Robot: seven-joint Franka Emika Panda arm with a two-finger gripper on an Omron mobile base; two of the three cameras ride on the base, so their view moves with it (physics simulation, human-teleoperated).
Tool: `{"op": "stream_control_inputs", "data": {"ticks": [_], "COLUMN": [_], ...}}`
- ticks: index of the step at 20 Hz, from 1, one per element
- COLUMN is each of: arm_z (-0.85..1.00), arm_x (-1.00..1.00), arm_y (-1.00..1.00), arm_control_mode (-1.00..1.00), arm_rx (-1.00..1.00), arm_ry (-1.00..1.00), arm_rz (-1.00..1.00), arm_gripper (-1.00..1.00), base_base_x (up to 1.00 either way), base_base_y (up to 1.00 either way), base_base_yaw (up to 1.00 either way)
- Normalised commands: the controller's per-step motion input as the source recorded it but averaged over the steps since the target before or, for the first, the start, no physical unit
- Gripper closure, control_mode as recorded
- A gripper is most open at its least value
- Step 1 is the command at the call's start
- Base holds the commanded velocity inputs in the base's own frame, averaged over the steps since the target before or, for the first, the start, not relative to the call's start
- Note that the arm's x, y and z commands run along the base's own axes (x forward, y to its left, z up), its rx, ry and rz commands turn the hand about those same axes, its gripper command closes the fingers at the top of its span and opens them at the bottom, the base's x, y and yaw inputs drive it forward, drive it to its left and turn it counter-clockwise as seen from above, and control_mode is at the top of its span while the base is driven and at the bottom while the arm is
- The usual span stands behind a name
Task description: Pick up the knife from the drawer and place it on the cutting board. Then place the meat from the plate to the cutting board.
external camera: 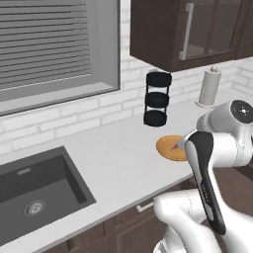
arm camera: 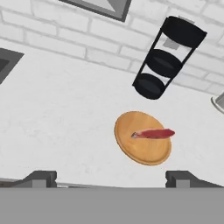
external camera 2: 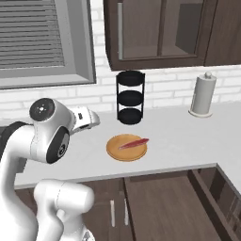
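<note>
One strip of meat (external camera 2: 133,142) lies across one round orange-tan plate (external camera 2: 123,153), its red-pink length running from near the plate's middle out to the rim; the hand view shows the same strip (arm camera: 153,133) on the same plate (arm camera: 140,151). The plate sits on the pale countertop (external camera 2: 179,136), near its front edge and just in front of one black three-tier rack (external camera 2: 130,96) that stands against the white brick wall. In the left base view the plate (external camera: 167,148) is partly covered by the robot's arm, with a sliver of the meat (external camera: 174,147) showing.

Below the counter edge, in the right base view, a dark brown drawer (external camera 2: 164,207) stands pulled out (what lies inside cannot be made out).

The gripper (arm camera: 111,178) hangs above the countertop with its two dark finger tips (arm camera: 40,178) spread wide apart, nothing between them, the plate and meat seen beyond them.

Further out: one paper towel roll (external camera 2: 203,95) upright on its stand at the right, one dark sink (external camera: 34,190) set into the counter at the left, one window with slatted blinds (external camera: 47,42), and dark wall cabinets with glass doors (external camera 2: 160,28). No writing or label can be read on anything
</note>
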Motion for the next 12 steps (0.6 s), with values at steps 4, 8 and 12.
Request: {"op": "stream_control_inputs", "data": {"ticks": [4, 8, 12], "arm_z": [0.0, 0.0, -0.08], "arm_x": [0.0, 0.0, 0.09], "arm_y": [0.0, 0.0, 0.03], "arm_control_mode": [1.0, 1.0, -1.0], "arm_rx": [0.0, 0.0, 0.0], "arm_ry": [0.0, 0.0, 0.02], "arm_rz": [0.0, 0.0, 0.0], "arm_gripper": [-1.0, -1.0, -1.0], "base_base_x": [0.4, 0.6, 0.43], "base_base_y": [-0.61, -0.21, 0.05], "base_base_yaw": [-0.15, -0.09, 0.0]}}
